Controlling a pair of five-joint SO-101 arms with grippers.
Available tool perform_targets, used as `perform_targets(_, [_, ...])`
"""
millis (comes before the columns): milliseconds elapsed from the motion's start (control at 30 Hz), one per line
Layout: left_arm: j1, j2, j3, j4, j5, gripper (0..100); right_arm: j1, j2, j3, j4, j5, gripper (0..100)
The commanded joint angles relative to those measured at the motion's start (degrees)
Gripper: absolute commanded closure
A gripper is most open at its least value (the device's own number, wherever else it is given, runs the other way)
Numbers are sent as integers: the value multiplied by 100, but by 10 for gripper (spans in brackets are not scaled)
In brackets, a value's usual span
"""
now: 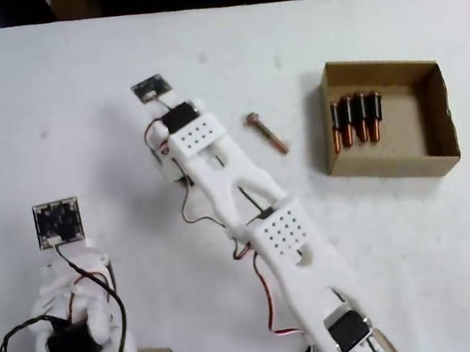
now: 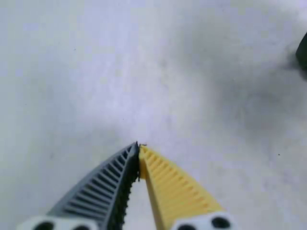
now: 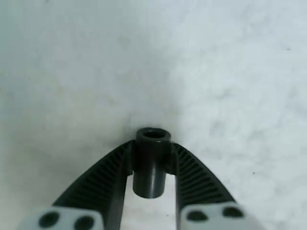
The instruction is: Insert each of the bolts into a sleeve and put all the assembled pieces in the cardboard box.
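Right jaws around black sleeve [image 3: 152,160]; bolt [image 1: 266,132] loose on table [image 1: 81,91].

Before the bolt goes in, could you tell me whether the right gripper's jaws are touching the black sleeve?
Touching. The right wrist view shows the sleeve pinched between both jaws of the right gripper.

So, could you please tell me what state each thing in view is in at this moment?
Left gripper: shut, holding nothing.
Right gripper: shut on the sleeve.
Sleeve: gripped between the fingers, its open end showing no bolt inside.
Bolt: lying loose on the table, nothing fitted on it.
Cardboard box: upright, open at the top.
Assembled pieces: four, lying side by side inside the cardboard box.
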Motion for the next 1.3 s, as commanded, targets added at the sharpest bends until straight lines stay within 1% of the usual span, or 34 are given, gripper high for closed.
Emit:
perform_targets(0, [-13, -66, -255, 26, -26, 978, -84, -145, -422, 444, 0, 982])
perform_targets(133, [-13, -66, -255, 26, -26, 978, 48, -444, -1204, 1209, 0, 982])
perform_targets(333, [48, -66, -255, 26, -26, 978, 462, -945, -1266, 1209, 0, 982])
perform_targets(500, [145, -66, -246, 35, -35, 978, 629, -1780, -993, 1218, 9, 982])
perform_targets(533, [145, -66, -246, 35, -35, 978, 629, -2044, -826, 1218, 35, 982])
perform_targets(667, [145, -66, -246, 44, -44, 978, 602, -3222, 35, 1218, 589, 982])
perform_targets(1267, [145, -66, -246, 35, -26, 978, 716, -8409, 3965, 1191, 659, 982])
